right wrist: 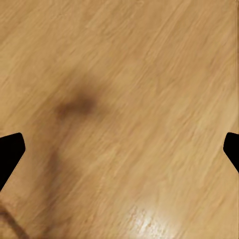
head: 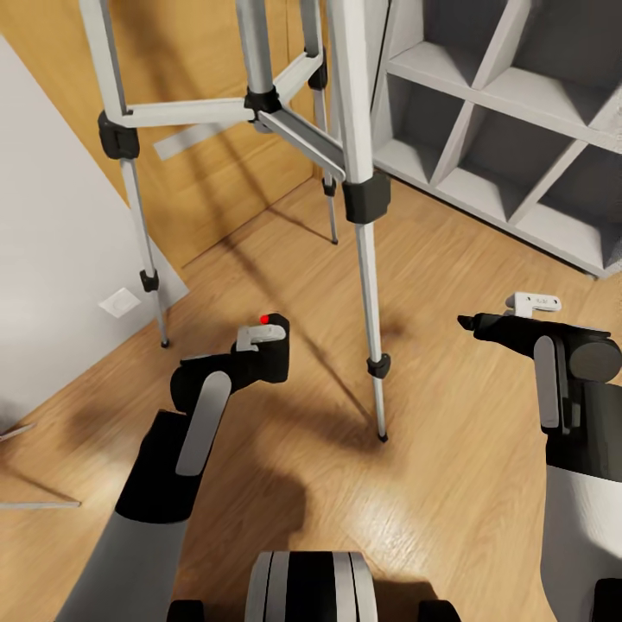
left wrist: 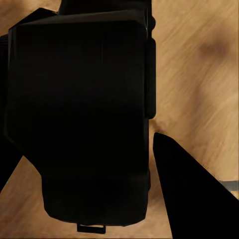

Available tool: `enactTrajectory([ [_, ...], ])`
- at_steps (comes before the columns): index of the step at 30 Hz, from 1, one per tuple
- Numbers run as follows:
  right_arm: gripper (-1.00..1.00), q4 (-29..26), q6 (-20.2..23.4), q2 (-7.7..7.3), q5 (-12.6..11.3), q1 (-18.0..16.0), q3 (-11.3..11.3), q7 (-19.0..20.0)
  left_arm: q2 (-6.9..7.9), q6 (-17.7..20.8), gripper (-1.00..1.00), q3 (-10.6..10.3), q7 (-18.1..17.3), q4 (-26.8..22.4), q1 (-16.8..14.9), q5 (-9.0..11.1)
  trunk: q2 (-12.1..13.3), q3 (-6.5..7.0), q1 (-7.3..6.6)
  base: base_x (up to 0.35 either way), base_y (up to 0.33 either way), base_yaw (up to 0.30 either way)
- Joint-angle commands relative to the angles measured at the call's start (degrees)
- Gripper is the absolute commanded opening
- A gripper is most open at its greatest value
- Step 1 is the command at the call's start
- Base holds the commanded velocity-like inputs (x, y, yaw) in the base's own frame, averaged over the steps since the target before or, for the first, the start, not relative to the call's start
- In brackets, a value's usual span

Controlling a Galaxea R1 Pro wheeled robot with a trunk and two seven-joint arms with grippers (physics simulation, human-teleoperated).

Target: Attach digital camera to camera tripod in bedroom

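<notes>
The camera tripod (head: 259,99) stands just ahead on the light wood floor; its silver legs with black joints spread around the centre column, and its head is out of view above. My left gripper (head: 262,352) is shut on the digital camera (head: 276,335), a small black body with a red dot on top, held low between the tripod's left and front legs. In the left wrist view the camera (left wrist: 79,114) bulks black between my fingers (left wrist: 191,199). My right gripper (head: 471,324) hangs open to the right of the front leg, with bare floor between its fingertips (right wrist: 10,149).
A white cubby shelf unit (head: 518,130) stands at the back right. A white wall (head: 52,242) with a socket (head: 118,302) runs along the left, and a wooden door panel (head: 207,190) lies behind the tripod. The tripod's front foot (head: 382,437) rests near my base (head: 311,587).
</notes>
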Motion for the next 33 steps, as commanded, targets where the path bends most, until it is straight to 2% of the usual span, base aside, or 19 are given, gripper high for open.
enactTrajectory([
  [1,1.0,0.0,0.3,-0.01,-0.2,0.0,-0.1,0.1,0.01,0.2,-1.0,0.0,0.6,-0.1,0.6,0.5,0.0,0.2,-0.03,0.0,0.0,0.0],
  [10,1.0,0.1,0.3,0.14,-0.2,0.0,0.0,0.1,0.17,0.2,-1.0,0.6,1.5,-1.0,4.4,0.2,0.1,2.19,-0.26,0.0,0.0,0.0],
  [17,1.0,0.1,0.3,0.13,-0.2,0.0,-0.1,0.1,0.21,0.2,-1.0,0.5,4.6,-1.0,5.0,0.2,0.2,3.74,-0.44,0.0,0.0,0.0],
  [18,1.0,0.1,0.3,0.17,-0.2,0.0,-0.1,0.2,0.13,0.2,-1.0,0.1,6.8,-1.0,5.1,0.3,0.2,3.96,-0.47,0.0,0.0,0.0],
  [21,1.0,0.2,0.3,0.22,-0.2,0.0,0.0,0.2,0.03,0.2,-1.0,0.0,7.8,-0.6,5.1,0.4,0.3,4.63,-0.55,0.0,0.0,0.0],
  [33,1.0,0.2,0.3,0.34,-0.4,0.0,0.0,0.3,0.2,0.2,-1.0,0.1,8.1,0.1,6.0,0.4,0.4,7.29,-0.86,0.0,0.0,0.0],
])
